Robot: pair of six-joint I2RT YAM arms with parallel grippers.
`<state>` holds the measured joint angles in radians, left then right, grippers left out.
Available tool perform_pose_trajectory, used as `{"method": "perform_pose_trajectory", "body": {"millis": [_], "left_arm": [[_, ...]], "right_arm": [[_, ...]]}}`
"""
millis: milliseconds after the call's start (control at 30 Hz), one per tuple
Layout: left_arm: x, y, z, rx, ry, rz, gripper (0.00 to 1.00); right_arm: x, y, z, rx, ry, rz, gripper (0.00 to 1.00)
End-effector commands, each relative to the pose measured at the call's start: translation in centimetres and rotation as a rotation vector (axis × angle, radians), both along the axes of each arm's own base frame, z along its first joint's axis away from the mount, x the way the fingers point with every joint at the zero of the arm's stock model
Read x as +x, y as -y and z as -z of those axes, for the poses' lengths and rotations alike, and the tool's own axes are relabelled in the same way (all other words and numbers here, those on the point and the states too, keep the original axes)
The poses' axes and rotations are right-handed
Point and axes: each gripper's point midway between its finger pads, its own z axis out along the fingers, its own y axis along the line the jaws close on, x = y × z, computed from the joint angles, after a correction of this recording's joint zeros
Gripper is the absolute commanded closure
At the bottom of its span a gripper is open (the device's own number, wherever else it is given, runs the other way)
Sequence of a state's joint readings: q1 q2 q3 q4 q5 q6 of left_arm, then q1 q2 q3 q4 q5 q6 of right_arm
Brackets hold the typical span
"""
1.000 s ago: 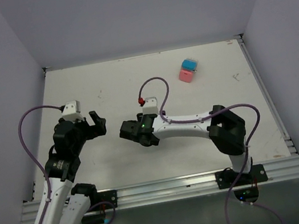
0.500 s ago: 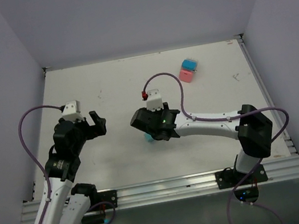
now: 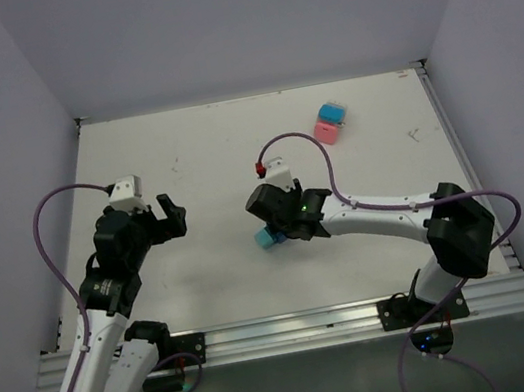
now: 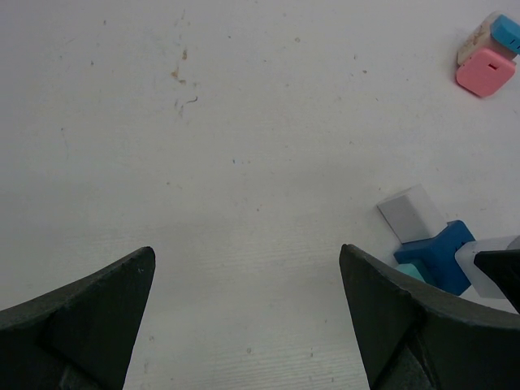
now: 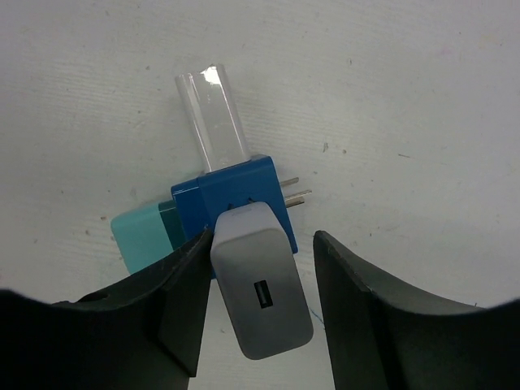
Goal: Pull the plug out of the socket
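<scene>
Spreading under everything is one white table (image 3: 183, 149), with two arms on it: the left arm (image 3: 105, 285) bent at the near left and the right arm (image 3: 387, 214) stretched toward the middle.

The left gripper (image 4: 245, 252) has its two fingers wide apart with only bare table between them. One blue socket block (image 4: 439, 256) lies well off to the right of its right finger (image 4: 390, 317).

The right gripper (image 5: 264, 240) hangs parted over the socket block (image 5: 227, 199). One white plug (image 5: 260, 284) stands up from the block between the two fingers. The left finger (image 5: 175, 309) is right against the plug's side and the right finger (image 5: 357, 301) is just clear of it.

Beyond the fingertips, one clear tube (image 5: 215, 118) sticks out of the block. One teal piece (image 5: 140, 236) shows at the block's left, beside the left finger. Two metal prongs (image 5: 292, 188) point right, just ahead of the right fingertip.

Far beyond both grippers sit two small blocks touching, one pink (image 3: 328, 130) and one blue (image 3: 331, 111).
</scene>
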<state>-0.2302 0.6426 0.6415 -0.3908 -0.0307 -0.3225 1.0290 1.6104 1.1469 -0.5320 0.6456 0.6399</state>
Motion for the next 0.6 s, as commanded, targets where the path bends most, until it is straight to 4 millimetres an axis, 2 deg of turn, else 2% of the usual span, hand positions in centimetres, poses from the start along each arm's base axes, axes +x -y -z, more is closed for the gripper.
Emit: {"method": "perform_pose_trajectory", "body": {"millis": [0, 133, 267, 367, 467, 567], "left_arm": [[0.1, 0.0, -0.5, -0.007, 0.009, -0.005, 0.00], [0.1, 0.0, -0.3, -0.008, 0.001, -0.005, 0.00], [0.2, 0.3, -0.1, -0.014, -0.010, 0.007, 0.00], [0.3, 0.5, 0.1, -0.018, -0.014, 0.013, 0.00], [0.4, 0.5, 0.2, -0.017, -0.019, 0.015, 0.00], [0.5, 0.5, 0.2, -0.017, -0.019, 0.015, 0.00]], "right_arm": [[0.3, -0.4, -1.4, 0.075, 0.015, -0.034, 0.46], [0.0, -0.9, -1.2, 0.096, -0.002, -0.066, 0.56], [-0.1, -1.4, -0.9, 0.111, -0.018, -0.083, 0.61], [-0.1, -1.4, -0.9, 0.117, -0.030, -0.083, 0.58], [-0.3, -1.1, -0.9, 0.105, -0.044, -0.082, 0.48], [-0.5, -0.8, -1.1, 0.090, -0.051, -0.081, 0.44]]}}
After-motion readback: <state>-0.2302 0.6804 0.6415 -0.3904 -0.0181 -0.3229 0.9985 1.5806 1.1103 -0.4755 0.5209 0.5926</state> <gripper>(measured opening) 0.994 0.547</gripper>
